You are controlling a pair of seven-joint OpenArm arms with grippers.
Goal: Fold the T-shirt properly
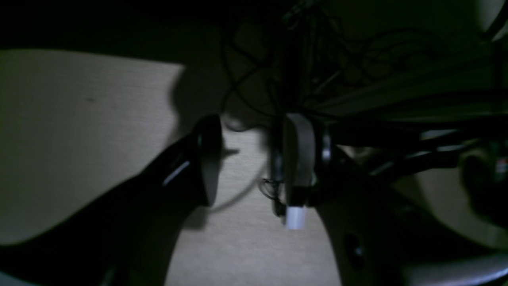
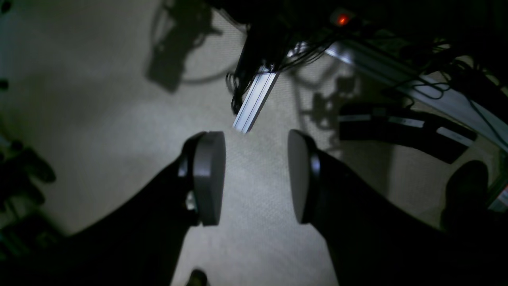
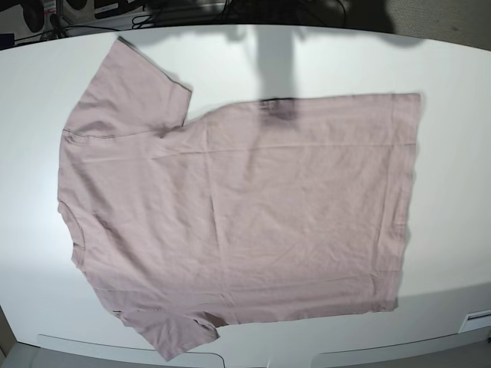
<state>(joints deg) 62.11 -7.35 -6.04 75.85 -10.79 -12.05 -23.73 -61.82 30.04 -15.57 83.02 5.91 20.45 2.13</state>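
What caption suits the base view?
Mauve-pink T-shirt spread flat, unfolded, on a white table, neck toward the left.

Both wrist views are dark and soft. Left hand (image 1: 254, 159): the near finger is a black silhouette, its body cut off by the bottom edge; the cables and frame behind it blur into shadow and can't be sorted. Right hand (image 2: 256, 176): finger bases run off the bottom edge, and the dark shapes at left and far right are too murky to identify. Base view: neither arm shows, the T-shirt (image 3: 245, 215) neckline is easy to make out, and the tabletop (image 3: 453, 69) corners are cropped.
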